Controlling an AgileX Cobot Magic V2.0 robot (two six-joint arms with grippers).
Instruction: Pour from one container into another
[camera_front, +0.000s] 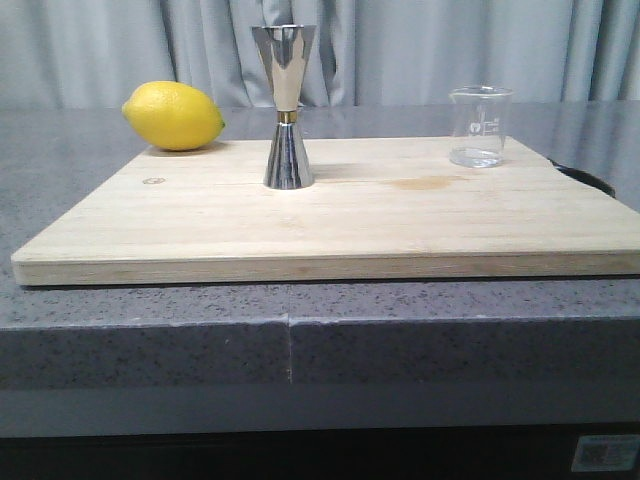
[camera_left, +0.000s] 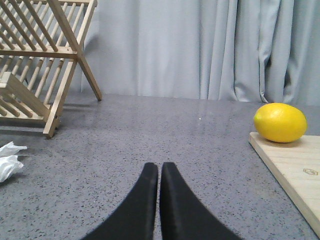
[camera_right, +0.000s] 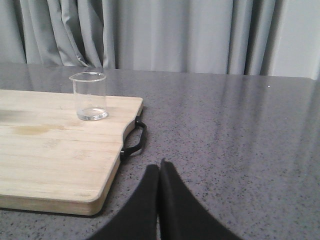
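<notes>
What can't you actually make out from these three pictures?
- Beaker: front view, its white marks are too small to read, and any liquid inside is hard to tell.
- Jigger: front view looks side-on, so its steel wall hides the cup's inside.
- Drying rack: left wrist view, cut off by the picture's edge.
- Arms: absent from the front view; only closed left gripper and right gripper show.

You have: one beaker (camera_front: 481, 126), one jigger (camera_front: 287, 106), one lemon (camera_front: 173, 116), one cutting board (camera_front: 330, 220), one drying rack (camera_left: 40, 60), two grippers.
</notes>
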